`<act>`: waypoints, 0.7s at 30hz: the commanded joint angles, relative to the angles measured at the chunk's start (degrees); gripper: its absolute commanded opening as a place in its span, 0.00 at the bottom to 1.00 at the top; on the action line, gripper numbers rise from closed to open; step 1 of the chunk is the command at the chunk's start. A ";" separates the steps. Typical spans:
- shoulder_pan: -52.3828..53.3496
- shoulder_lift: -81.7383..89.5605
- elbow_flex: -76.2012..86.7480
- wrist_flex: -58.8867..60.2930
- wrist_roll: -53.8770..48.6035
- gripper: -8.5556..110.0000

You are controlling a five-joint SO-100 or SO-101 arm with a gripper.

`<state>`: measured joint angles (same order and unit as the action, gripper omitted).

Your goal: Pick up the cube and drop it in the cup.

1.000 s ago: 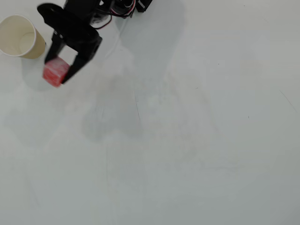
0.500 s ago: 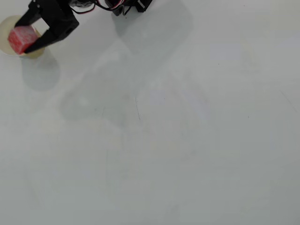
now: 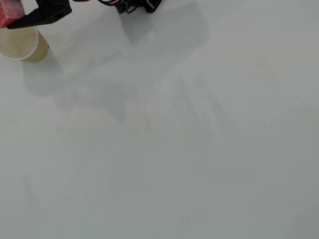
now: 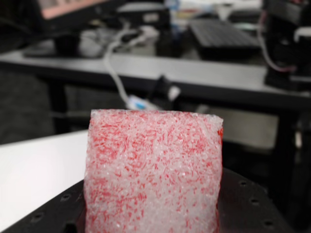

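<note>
In the overhead view my black gripper (image 3: 12,19) is at the top left corner, shut on the red cube (image 3: 8,11), which is partly cut off by the frame edge. The tan paper cup (image 3: 22,45) stands upright just below the gripper, and its white inside shows nothing in it. One black finger (image 3: 37,18) reaches over the cup's upper rim. The cube is held above and slightly beyond that rim, not inside the cup. In the wrist view the speckled red cube (image 4: 153,170) fills the middle, pressed against a black perforated jaw plate.
The arm's base with red and white cables (image 3: 132,5) sits at the top edge of the overhead view. The white table (image 3: 174,149) stretches right and down. In the wrist view, a desk with a keyboard (image 4: 223,34) and cables lies beyond the table edge.
The gripper carried the cube up and left, from above the table beside the cup, over the cup's mouth, to the frame's top left corner. The cup's inside is uncovered again.
</note>
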<state>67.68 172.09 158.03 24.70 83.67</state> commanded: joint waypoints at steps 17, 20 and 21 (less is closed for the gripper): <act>1.41 1.14 1.67 7.65 -1.05 0.11; 1.14 1.32 2.29 7.65 -1.05 0.11; 1.14 1.49 2.81 7.65 -1.05 0.11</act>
<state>68.99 172.09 162.07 32.61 83.67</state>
